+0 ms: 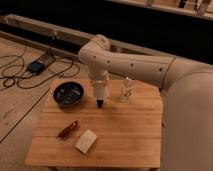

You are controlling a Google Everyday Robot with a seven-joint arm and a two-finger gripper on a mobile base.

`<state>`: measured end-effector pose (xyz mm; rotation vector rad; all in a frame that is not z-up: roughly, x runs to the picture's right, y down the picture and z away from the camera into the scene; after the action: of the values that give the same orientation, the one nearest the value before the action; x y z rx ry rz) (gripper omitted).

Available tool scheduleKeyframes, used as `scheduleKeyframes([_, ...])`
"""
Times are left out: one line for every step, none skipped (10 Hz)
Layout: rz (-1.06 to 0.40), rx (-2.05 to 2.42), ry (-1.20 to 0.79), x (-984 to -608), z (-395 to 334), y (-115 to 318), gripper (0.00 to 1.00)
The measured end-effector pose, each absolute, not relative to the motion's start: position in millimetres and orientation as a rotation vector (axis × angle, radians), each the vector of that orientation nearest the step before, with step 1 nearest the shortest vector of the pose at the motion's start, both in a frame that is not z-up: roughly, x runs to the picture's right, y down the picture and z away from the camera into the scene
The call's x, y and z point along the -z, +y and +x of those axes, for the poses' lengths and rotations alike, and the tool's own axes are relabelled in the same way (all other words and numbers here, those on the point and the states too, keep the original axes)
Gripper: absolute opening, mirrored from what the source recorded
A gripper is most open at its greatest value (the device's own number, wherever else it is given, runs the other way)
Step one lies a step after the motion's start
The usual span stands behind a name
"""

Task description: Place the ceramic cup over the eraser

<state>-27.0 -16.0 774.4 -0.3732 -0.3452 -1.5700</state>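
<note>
My white gripper hangs from the end of my arm, over the back middle of the wooden table [125, 135]. My gripper [99, 84] is shut and empty. The small black eraser [100, 103] stands on the table below my gripper.
A dark round bowl [68, 93] stands left of the eraser. A small clear glass [126, 91] stands to its right. A reddish-brown elongated thing [67, 129] and a beige block [86, 141] lie near the front left. Cables [20, 80] run across the floor on the left.
</note>
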Motion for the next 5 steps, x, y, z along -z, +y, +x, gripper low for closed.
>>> scheduleKeyframes([-0.382,1.567,-0.350,-779,-26,-10,0.00])
scheduleKeyframes([-0.393,1.560,-0.360,-787,-25,-1,0.00])
scheduleKeyframes([-0.401,1.554,-0.369,-793,-25,5,0.00])
scheduleKeyframes([-0.407,1.550,-0.375,-797,-24,9,0.00])
scheduleKeyframes([-0.411,1.545,-0.385,-801,-24,14,0.02])
